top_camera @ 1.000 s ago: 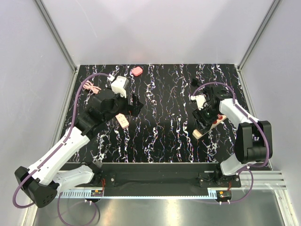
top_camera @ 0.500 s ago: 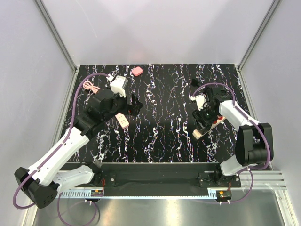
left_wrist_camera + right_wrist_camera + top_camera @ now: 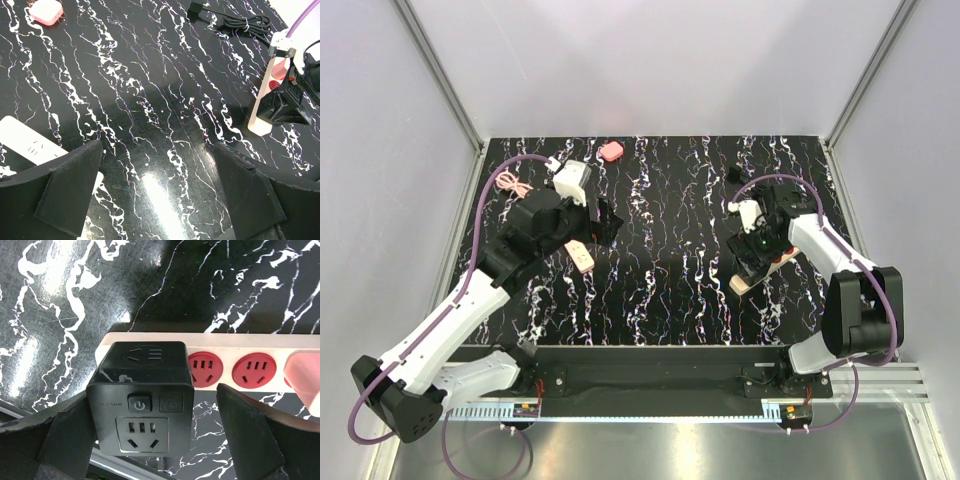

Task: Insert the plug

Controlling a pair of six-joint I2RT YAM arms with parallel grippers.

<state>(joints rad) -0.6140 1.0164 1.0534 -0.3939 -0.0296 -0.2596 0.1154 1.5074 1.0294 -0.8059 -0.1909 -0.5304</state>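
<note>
The plug (image 3: 611,151), a small pinkish-red rounded piece, lies at the far edge of the table; it also shows in the left wrist view (image 3: 46,11). The beige strip (image 3: 772,262) with red sockets (image 3: 205,369) lies at the right. A black cube adapter (image 3: 141,395) sits on the strip's near end. My right gripper (image 3: 155,400) is open and straddles this cube, with a gap at its right finger (image 3: 255,435). A pale pink piece (image 3: 302,380) sits on the strip at the frame edge. My left gripper (image 3: 157,150) is open and empty above bare table, far from the plug.
A small white strip (image 3: 583,257) lies under my left arm and shows in the left wrist view (image 3: 30,145). A pink cable (image 3: 513,185) lies at the back left. A black cable (image 3: 240,22) lies behind the beige strip.
My right arm has shifted slightly while its gripper stays over the strip's near end. My left gripper has barely moved.
</note>
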